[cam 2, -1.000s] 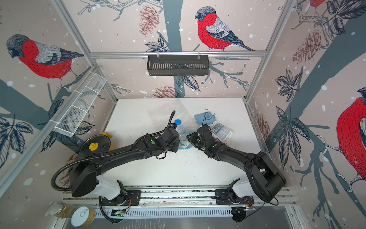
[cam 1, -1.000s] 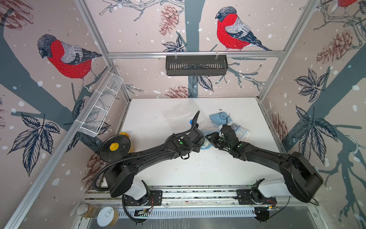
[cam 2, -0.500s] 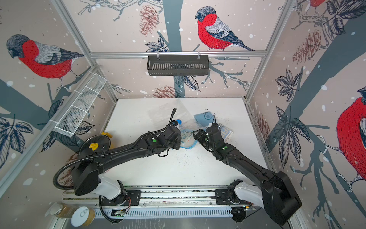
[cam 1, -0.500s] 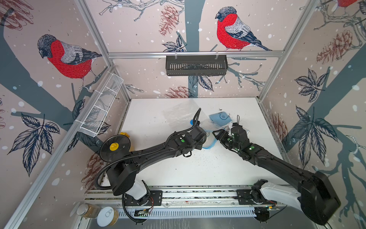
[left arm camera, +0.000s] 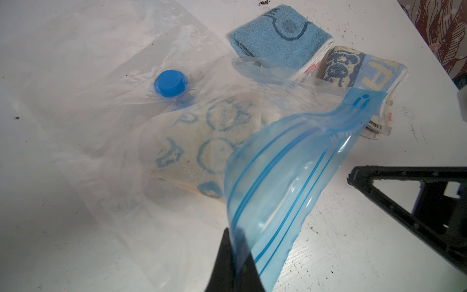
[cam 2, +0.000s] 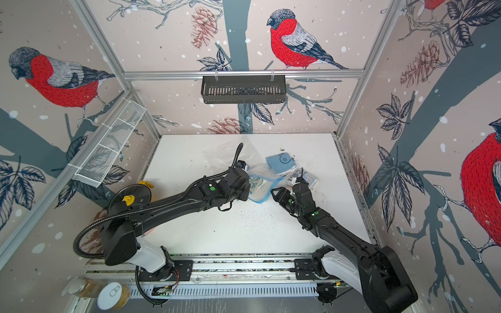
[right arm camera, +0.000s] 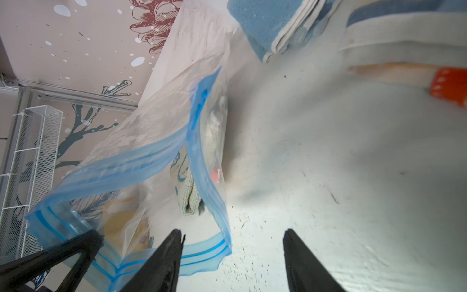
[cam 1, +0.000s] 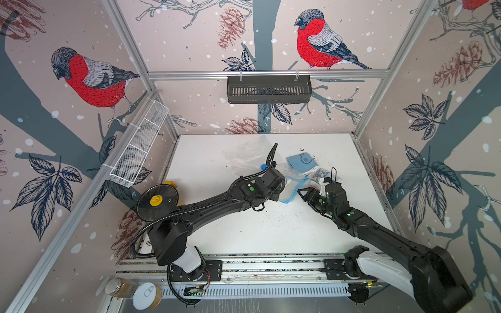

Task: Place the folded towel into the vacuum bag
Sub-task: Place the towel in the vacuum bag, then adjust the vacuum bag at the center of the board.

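Left gripper (left arm camera: 231,237): jaws fully closed, pinching the blue zip-seal strip (left arm camera: 285,177) of the vacuum bag (left arm camera: 101,88) at one end. The strip's upper lip is lifted off the table (cam 1: 244,230) and arches up, so the bag mouth gapes.

Right gripper (right arm camera: 232,231): jaws apart w/ nothing btw them, just table showing in the gap. It is raised above the table, just outside the bag mouth, facing the left gripper. One finger (right arm camera: 174,252) is next to the strip's lower lip, which is held up off the table; can't tell if they touch.

Cream folded towel (left arm camera: 202,151) w/ blue ring pattern lies flat inside the bag, under the clear film. Its folded edge shows thru the open mouth in the right wrist view (right arm camera: 188,199). Round blue valve cap (left arm camera: 170,83) sits on the bag's top side, near the towel's far corner.

Rest of the bag lies crumpled and flat toward the table's back (cam 1: 244,154).

Outside the bag, just past the mouth: blue folded towel (left arm camera: 278,35) and patterned folded towel (left arm camera: 364,70), side by side and touching, both on the table.
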Robot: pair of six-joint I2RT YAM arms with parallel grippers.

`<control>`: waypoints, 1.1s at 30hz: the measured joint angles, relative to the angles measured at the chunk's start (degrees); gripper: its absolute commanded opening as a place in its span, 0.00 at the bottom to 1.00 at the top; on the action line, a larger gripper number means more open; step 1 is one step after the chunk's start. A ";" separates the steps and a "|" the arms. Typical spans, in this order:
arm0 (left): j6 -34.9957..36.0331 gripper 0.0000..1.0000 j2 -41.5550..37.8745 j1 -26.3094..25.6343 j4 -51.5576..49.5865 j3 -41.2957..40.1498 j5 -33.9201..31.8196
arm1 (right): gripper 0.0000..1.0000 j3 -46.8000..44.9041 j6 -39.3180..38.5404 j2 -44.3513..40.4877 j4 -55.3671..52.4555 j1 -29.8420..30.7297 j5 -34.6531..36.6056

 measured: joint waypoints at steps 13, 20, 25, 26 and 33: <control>-0.02 0.00 -0.50 0.00 -0.44 0.35 0.13 | 0.13 3.82 -1.18 15.21 14.12 3.23 -3.58; 0.98 0.00 -2.95 0.00 -2.47 0.13 -1.92 | 0.05 12.87 -1.68 15.89 10.08 3.54 -4.57; 3.78 0.00 -6.23 0.02 -3.37 1.95 -3.82 | 0.03 22.25 -2.62 17.79 3.89 3.21 -7.04; 4.76 0.00 -6.95 0.02 -3.02 2.19 -4.24 | 0.03 24.02 -2.84 18.25 2.71 3.19 -7.50; 10.86 0.00 -9.60 0.02 -1.20 5.42 -7.93 | 0.03 35.30 -5.20 20.37 -4.85 2.51 -9.99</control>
